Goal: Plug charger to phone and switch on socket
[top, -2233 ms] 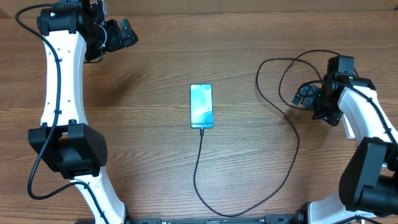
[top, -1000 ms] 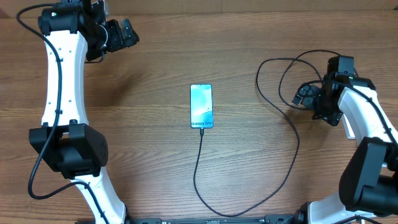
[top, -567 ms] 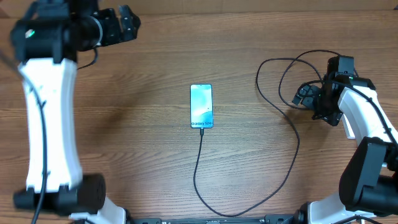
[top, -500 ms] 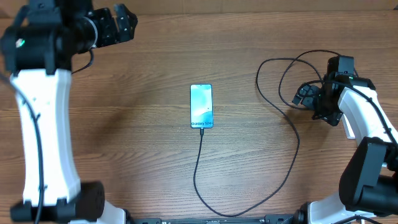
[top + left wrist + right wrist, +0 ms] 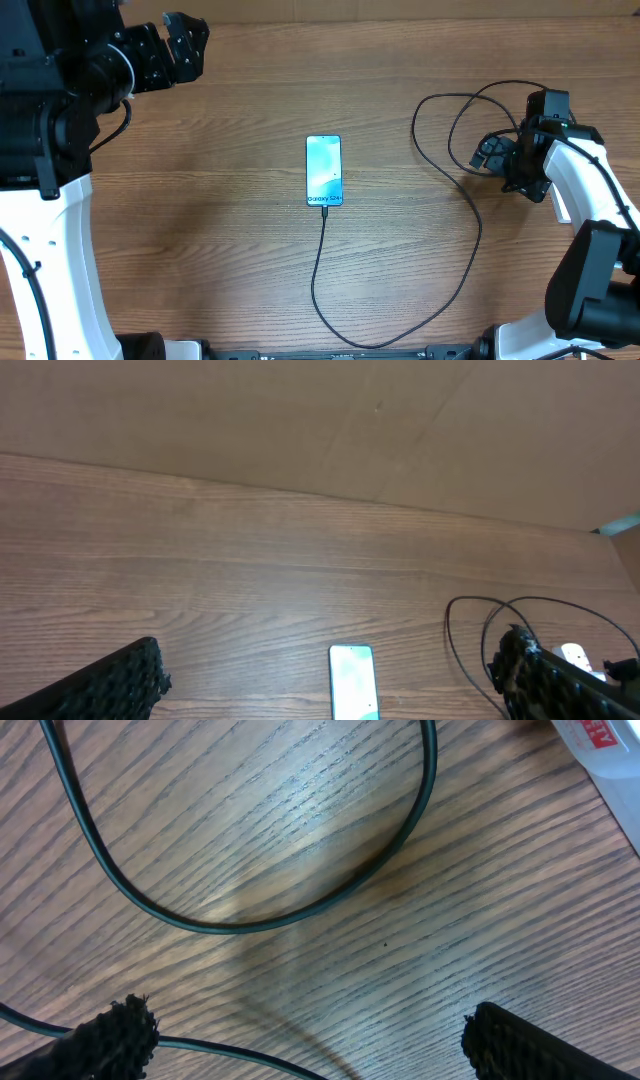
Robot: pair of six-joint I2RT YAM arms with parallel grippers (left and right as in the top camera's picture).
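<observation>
My left gripper (image 5: pixel 193 47) is wide open midair, nothing in it. My right gripper (image 5: pixel 310 1042) is spread wide too, empty, just above the thin black charger cable (image 5: pixel 300 912).

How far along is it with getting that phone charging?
Seemingly done: the charger meets the bottom edge of the phone. In hand: nothing; the left gripper and the right gripper are open and empty. Left: switching on the socket; only a white corner shows, so its switch cannot be judged.
</observation>
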